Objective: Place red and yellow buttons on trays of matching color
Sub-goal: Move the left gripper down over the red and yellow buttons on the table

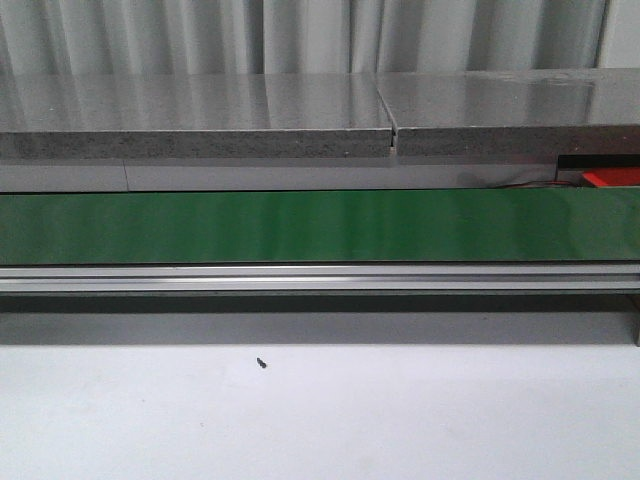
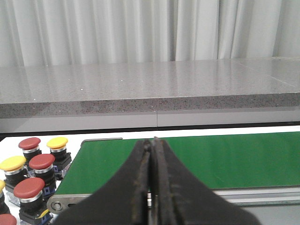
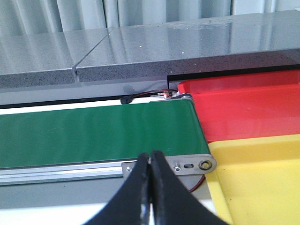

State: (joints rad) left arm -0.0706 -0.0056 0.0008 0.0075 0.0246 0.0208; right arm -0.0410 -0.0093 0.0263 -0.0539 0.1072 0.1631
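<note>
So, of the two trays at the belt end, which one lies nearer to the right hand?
The yellow tray; it sits just beside the right hand, while the red tray lies farther back, toward the grey counter.

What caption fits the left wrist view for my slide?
Shut left gripper over green conveyor belt, red and yellow buttons clustered beside its end.

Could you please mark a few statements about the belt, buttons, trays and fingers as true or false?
1. The green conveyor belt carries a button. False: it is bare in every view.
2. Red and yellow buttons stand off one end of the belt. True.
3. The red tray holds buttons. False: what shows of it is bare.
4. The yellow tray lies beside the red one. True.
5. The left gripper fingers are open. False: closed together, like the right gripper.
</note>
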